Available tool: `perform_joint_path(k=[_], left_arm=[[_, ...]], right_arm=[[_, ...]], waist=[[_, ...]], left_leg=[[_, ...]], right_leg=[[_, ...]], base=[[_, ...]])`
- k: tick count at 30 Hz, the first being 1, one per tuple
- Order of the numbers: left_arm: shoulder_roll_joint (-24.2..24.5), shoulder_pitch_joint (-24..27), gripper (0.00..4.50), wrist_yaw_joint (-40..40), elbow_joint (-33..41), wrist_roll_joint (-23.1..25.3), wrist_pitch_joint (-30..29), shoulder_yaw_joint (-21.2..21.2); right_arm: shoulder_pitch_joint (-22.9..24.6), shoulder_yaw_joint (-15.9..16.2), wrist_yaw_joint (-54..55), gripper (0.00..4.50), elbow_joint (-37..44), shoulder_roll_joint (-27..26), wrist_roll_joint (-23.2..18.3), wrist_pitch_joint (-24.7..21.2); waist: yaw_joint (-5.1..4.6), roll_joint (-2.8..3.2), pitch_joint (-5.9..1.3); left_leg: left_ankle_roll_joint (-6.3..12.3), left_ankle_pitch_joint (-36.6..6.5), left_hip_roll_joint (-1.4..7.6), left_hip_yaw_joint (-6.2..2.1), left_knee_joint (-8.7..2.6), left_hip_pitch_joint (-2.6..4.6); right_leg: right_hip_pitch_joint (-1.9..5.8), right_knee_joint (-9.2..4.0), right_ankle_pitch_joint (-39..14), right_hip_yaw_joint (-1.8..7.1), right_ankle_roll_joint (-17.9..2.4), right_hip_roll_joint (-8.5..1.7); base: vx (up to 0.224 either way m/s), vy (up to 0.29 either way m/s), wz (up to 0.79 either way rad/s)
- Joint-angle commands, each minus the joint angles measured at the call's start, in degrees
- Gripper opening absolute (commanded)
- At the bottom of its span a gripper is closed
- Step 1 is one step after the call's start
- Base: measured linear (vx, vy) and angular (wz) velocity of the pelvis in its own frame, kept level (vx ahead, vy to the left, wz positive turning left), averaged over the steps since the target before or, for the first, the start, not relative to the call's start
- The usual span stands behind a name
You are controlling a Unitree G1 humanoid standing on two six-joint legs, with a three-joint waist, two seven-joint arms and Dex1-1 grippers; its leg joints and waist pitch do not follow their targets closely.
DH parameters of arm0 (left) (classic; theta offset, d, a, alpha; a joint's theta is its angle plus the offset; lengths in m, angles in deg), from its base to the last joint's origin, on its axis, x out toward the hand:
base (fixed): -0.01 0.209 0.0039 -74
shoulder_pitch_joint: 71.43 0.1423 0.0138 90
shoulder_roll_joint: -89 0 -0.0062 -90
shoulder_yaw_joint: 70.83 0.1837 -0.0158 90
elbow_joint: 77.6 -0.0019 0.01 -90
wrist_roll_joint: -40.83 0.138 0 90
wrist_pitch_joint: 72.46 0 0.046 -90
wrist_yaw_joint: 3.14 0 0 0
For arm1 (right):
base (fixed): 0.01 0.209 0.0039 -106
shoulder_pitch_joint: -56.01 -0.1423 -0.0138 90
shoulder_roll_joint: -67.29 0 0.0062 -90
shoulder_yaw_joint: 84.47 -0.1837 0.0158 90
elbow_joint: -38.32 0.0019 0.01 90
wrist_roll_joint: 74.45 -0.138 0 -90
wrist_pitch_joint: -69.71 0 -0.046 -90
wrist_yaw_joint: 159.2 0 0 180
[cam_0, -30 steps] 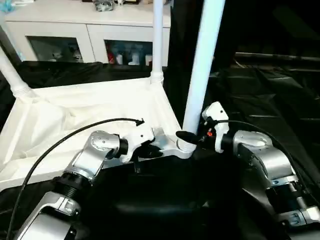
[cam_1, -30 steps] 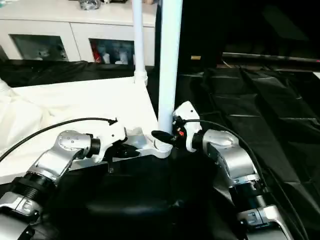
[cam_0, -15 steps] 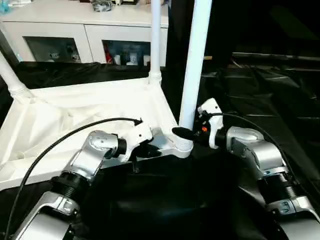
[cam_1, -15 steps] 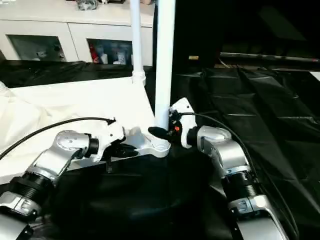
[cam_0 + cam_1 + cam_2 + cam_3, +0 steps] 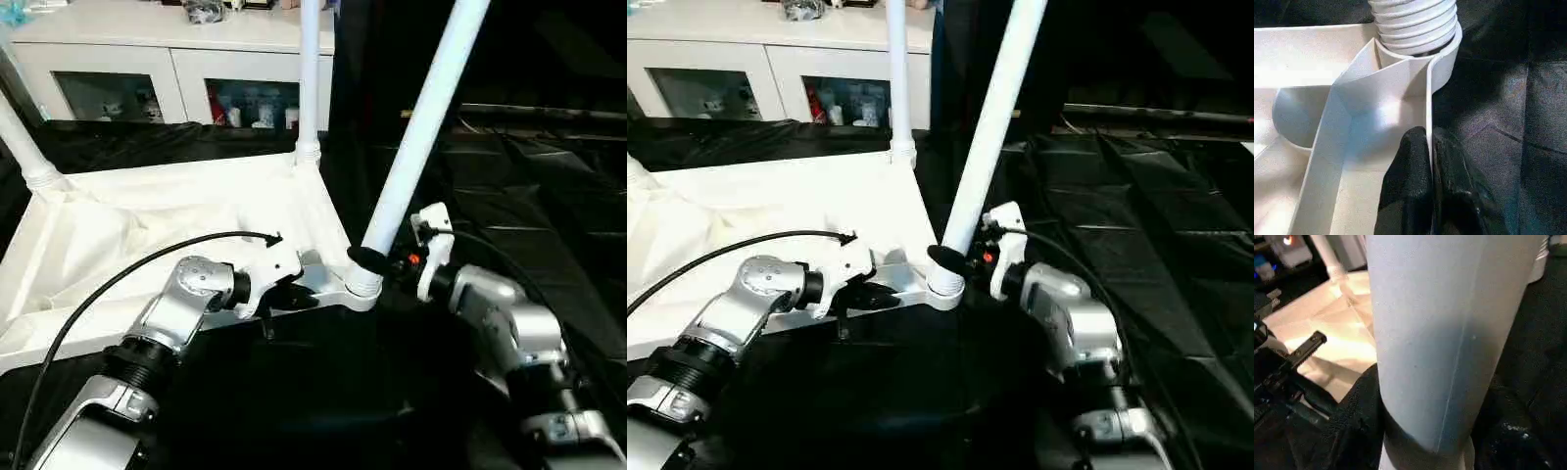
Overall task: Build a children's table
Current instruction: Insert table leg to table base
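Note:
The children's table lies upside down: its white tabletop [image 5: 147,225] fills the left half. One leg [image 5: 310,78] stands in the far corner and another leg [image 5: 22,147] at the far left. A third leg [image 5: 416,127] sits in the near right corner socket [image 5: 361,289] and leans to the right. My right gripper [image 5: 377,259] is shut on this leg just above the socket, with a black finger [image 5: 1359,406] on either side of the leg [image 5: 1449,333]. My left gripper [image 5: 1431,161] is shut on the tabletop's rim [image 5: 1429,98], just short of the leg's ribbed end [image 5: 1415,22].
A white cabinet with glass doors [image 5: 147,59] stands behind the tabletop. Black sheeting [image 5: 549,196] covers the ground to the right and in front. A black cable [image 5: 127,269] arcs from my left arm over the tabletop.
The leg in my right gripper has tipped from nearly upright to a clear lean to the right, and the right wrist has turned with it. My left gripper has kept its hold on the rim.

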Motion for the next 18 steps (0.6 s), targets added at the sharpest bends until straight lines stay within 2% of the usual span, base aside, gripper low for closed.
perform_joint_path(k=[1,4,5,6,7,9,12,14,15,16,18], left_arm=[[-0.2,-1.2,0.0,-0.6,0.8,-1.1,2.0,-0.4],[-0.1,-1.4,0.0,-0.6,0.7,-1.1,2.1,-0.4],[-0.1,-1.4,0.0,-0.6,0.7,-1.1,2.1,-0.4],[-0.1,-1.4,0.0,-0.6,0.7,-1.0,2.1,-0.4],[-0.2,-1.7,0.0,-0.6,0.4,-1.0,2.1,-0.3],[-0.2,-1.8,0.0,-0.6,0.3,-1.0,2.1,-0.3],[-0.4,-2.2,0.0,-0.6,-0.3,-0.8,2.4,-0.2],[-0.5,-2.3,0.0,-0.7,-0.4,-0.8,2.4,-0.1],[-0.5,-2.3,0.0,-0.7,-0.5,-0.8,2.5,-0.1],[-0.6,-2.5,0.0,-0.7,-0.7,-0.7,2.7,0.1],[-0.7,-2.6,0.0,-0.8,-0.9,-0.7,2.8,0.2]], right_arm=[[3.7,1.2,2.8,1.89,-3.6,-0.1,2.5,0.0],[4.9,1.3,3.5,1.89,-3.2,-0.5,3.1,2.2],[5.1,1.3,3.7,1.89,-3.0,-0.6,3.2,2.5],[5.5,1.4,3.9,1.89,-2.8,-0.7,3.5,3.1],[6.8,1.5,4.3,1.89,-2.1,-1.3,3.8,4.9],[7.0,1.5,4.3,1.89,-2.0,-1.4,3.8,5.2],[8.8,2.0,4.9,1.89,-0.9,-2.2,4.6,8.2],[9.3,2.3,5.0,1.89,-0.7,-2.2,4.8,8.7],[9.5,2.5,5.0,1.89,-0.6,-2.1,5.0,8.8],[10.1,4.0,4.8,1.89,0.1,-1.3,6.2,9.1],[10.2,5.0,4.4,1.89,0.5,-0.7,7.1,9.2]], waist=[[0.05,0.53,-2.9],[0.1,0.54,-2.88],[0.28,1.43,-2.85],[0.13,1.07,-2.74],[0.17,1.41,-2.79],[0.06,1.15,-2.78],[0.09,1.68,-2.81],[0.05,1.53,-2.86],[0.06,1.78,-2.84],[0.02,1.85,-2.86],[0.05,1.78,-2.87]], left_leg=[[-1.66,-24.9,-0.91,0.73,-3.68,1.07],[-1.64,-25.5,-0.94,0.7,-3.75,1.07],[-1.9,-25.8,-0.93,0.57,-3.84,1.2],[-1.86,-26.6,-0.9,0.69,-3.84,1.25],[-2.07,-27.3,-0.91,0.56,-3.91,1.26],[-1.91,-27.4,-1.01,0.52,-3.92,1.11],[-1.91,-27.6,-1.01,0.47,-3.94,1.13],[-1.62,-26.8,-1.0,0.52,-3.94,1.03],[-1.52,-26.4,-0.96,0.55,-3.96,1.04],[-1.52,-26.1,-0.96,0.59,-3.94,1.01],[-1.47,-25.7,-0.99,0.6,-3.96,0.99]], right_leg=[[1.62,-5.33,-18.5,0.17,-10.2,-0.4],[1.68,-5.38,-19.4,0.15,-10.1,-0.4],[1.6,-5.36,-19.6,0.17,-10.1,-0.48],[1.43,-5.68,-20.0,0.18,-9.9,-0.37],[1.51,-5.69,-20.3,0.13,-9.8,-0.44],[1.59,-5.63,-20.7,0.07,-9.7,-0.36],[1.59,-5.77,-21.3,0.1,-9.4,-0.46],[1.71,-5.63,-20.0,0.12,-9.7,-0.37],[1.69,-5.6,-19.2,0.15,-10.0,-0.35],[1.74,-5.56,-18.3,0.16,-10.2,-0.3],[1.85,-5.54,-18.0,0.12,-10.2,-0.28]], base=[[0.0,0.0,0.0],[0.0,0.0,0.0],[0.0,0.0,0.0],[0.0,0.0,0.0],[0.0,0.0,0.0],[0.0,0.0,0.0],[0.0,0.0,0.0],[0.0,0.0,0.0],[0.0,0.0,0.0],[0.0,0.0,0.0],[0.0,0.0,0.0]])
